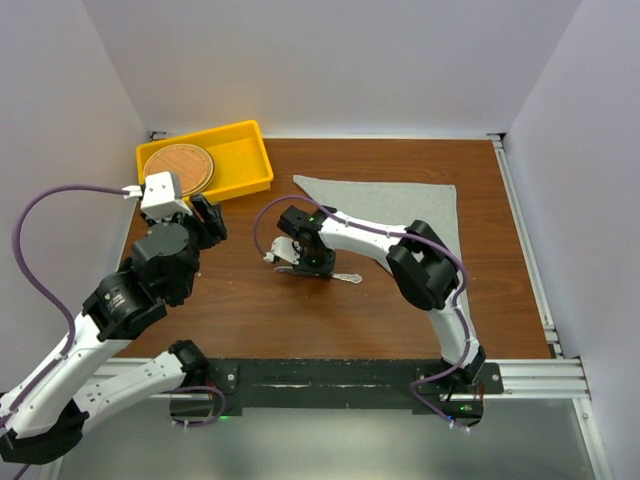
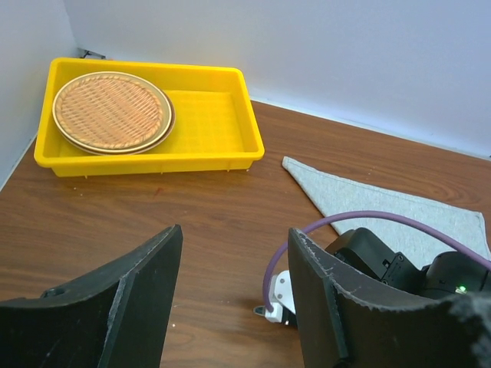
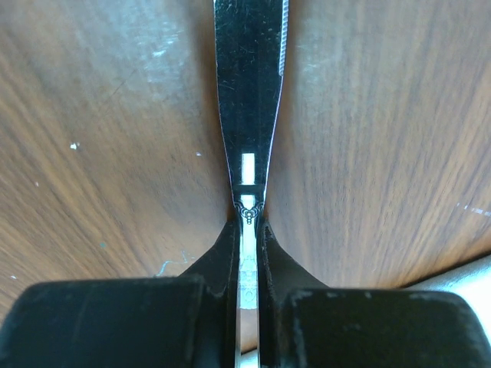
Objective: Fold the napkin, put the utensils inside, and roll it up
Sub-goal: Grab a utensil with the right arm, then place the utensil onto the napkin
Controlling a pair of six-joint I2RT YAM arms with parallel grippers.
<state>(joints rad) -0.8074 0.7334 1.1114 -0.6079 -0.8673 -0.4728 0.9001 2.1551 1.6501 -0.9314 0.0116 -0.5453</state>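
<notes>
Top external: the napkin [image 1: 392,205] is lying at the far right of the bench [image 1: 300,325] as a flat grey triangle, so the fold is looking done. The right gripper [image 1: 300,267] is reaching down onto bare wood in the middle of the bench, near the cloth but not over it. A knife [image 1: 347,277] is showing as a silver end poking out beside it. No other cutlery is showing. The left gripper [image 1: 211,222] is hovering near the yellow tray [image 1: 240,135], which is holding a woven disc [image 1: 178,168]. White walls are closing in three sides.

Left wrist: the left gripper [image 2: 230,295] is standing wide with nothing between its fingers. The napkin [image 2: 383,205] is lying flat beyond the right arm. The tray [image 2: 153,161] is sitting in the far left corner, against the wall.

Right wrist: the right gripper [image 3: 247,230] is pinching narrow on the knife [image 3: 249,92] at the handle's neck. The blade is running away over brown wood grain flecked with small pale marks.

Judgement: carrying the knife onto the cloth and the rolling are both remaining.
</notes>
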